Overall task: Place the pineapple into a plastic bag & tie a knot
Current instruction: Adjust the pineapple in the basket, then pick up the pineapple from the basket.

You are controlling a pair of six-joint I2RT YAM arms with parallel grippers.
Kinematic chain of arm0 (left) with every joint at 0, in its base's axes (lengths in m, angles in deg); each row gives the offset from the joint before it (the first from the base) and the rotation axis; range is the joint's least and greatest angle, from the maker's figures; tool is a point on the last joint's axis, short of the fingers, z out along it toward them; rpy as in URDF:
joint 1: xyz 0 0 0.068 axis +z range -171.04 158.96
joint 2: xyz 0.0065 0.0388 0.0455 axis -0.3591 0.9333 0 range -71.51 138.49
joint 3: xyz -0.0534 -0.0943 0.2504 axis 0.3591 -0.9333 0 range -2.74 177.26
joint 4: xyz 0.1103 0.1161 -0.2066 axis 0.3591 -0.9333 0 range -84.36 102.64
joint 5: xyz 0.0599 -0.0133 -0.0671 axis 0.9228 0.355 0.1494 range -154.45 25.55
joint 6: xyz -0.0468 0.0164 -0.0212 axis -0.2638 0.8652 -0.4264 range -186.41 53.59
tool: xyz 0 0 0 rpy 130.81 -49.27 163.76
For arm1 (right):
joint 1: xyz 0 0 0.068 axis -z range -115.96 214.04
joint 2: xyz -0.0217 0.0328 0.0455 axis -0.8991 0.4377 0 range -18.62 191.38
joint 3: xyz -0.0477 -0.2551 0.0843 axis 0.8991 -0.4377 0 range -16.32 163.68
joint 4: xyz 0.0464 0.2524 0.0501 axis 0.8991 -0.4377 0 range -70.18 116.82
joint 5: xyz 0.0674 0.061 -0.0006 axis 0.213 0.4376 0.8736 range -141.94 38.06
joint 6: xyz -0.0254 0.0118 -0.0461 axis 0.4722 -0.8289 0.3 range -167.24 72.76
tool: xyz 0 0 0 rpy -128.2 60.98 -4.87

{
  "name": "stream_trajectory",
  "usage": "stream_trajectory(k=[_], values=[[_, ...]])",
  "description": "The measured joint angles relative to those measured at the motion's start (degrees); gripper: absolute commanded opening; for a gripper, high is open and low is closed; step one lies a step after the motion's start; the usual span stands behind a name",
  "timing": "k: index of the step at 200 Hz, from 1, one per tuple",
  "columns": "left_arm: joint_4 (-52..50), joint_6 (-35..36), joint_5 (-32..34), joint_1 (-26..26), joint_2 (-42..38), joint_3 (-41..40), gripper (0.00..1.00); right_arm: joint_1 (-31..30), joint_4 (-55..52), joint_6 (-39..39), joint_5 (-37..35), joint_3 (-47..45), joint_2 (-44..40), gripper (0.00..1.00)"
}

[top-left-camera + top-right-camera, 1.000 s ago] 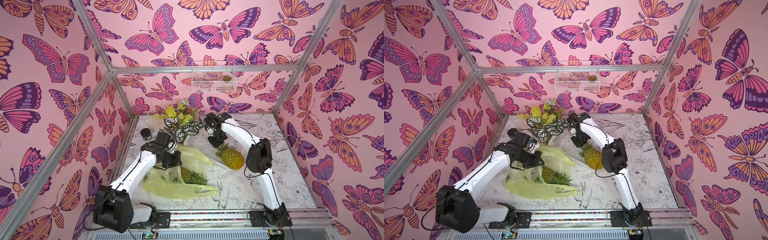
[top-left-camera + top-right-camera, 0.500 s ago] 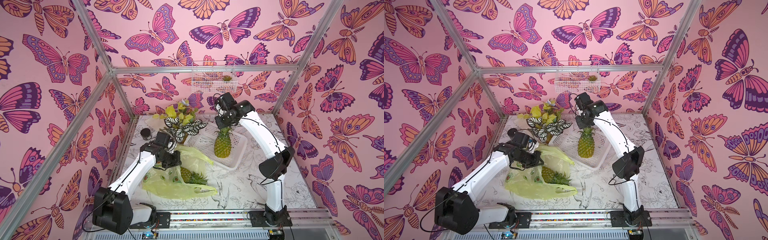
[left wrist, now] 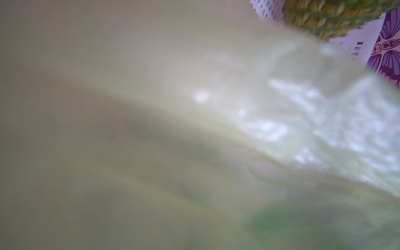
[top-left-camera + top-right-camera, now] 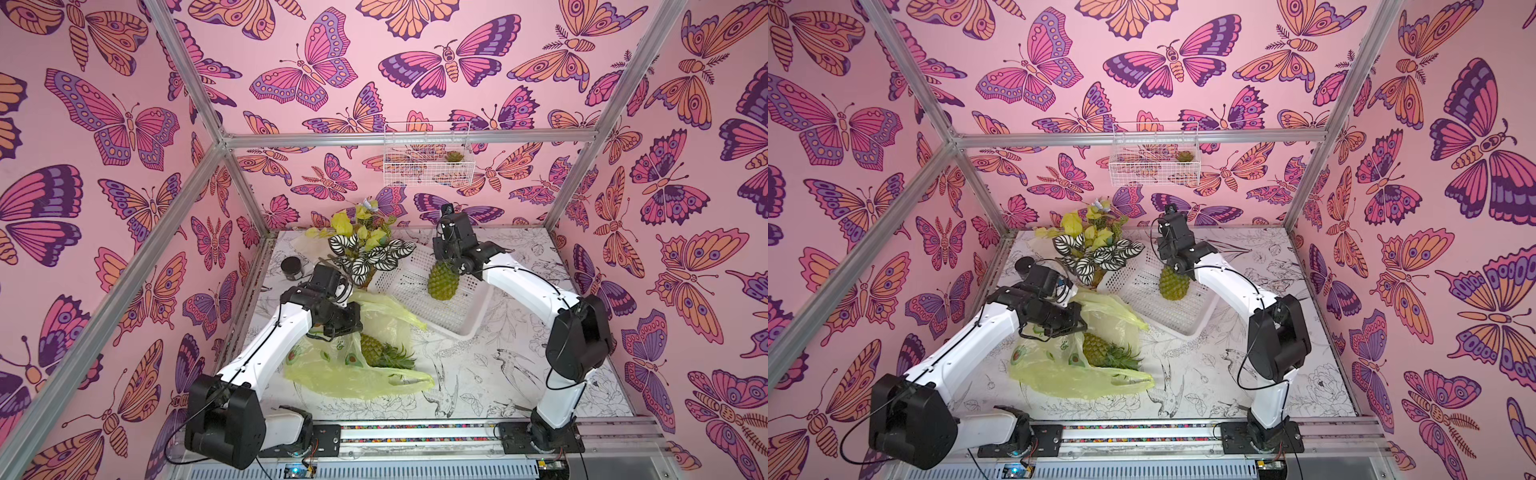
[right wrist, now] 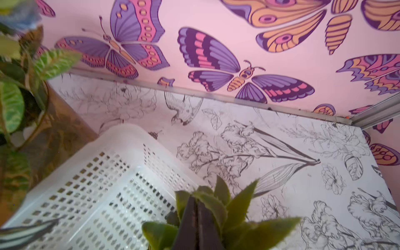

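**Loading stage: no knot tied yet.**
The right gripper (image 5: 197, 202) is clamped tight on the crown of a pineapple (image 4: 443, 283), which is upright over the basket (image 4: 463, 331) and well apart from the bag (image 4: 353, 376). The left gripper (image 4: 338, 326) is closed, apparently pinching the bag's raised edge. Another pineapple (image 4: 376, 349) lies in the bag mouth. Left to do: insert the pineapple and tie the handles.
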Motion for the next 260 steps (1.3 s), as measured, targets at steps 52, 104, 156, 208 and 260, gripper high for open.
stream_trajectory(k=[52,104,156,208,260], values=[[0.44,-0.39,0.0,0.0,-0.02,-0.44,0.0,-3.28,14.56,0.7,-2.58,-17.2,-8.13,0.06],[0.63,-0.42,0.0,0.0,-0.02,-0.57,0.0,-4.07,12.41,1.16,4.39,-26.23,-19.85,0.42],[0.72,-0.42,0.0,0.0,-0.94,-1.16,0.0,-4.17,-12.24,-1.92,7.41,-18.8,-23.19,0.48],[1.07,-0.39,0.0,0.0,-4.31,-2.23,0.0,-4.0,-37.27,-0.07,7.87,-6.51,-23.19,0.69],[1.25,-0.39,0.0,0.0,-5.53,-3.37,0.0,-2.64,-43.89,0.85,13.97,8.81,-15.37,0.88]])
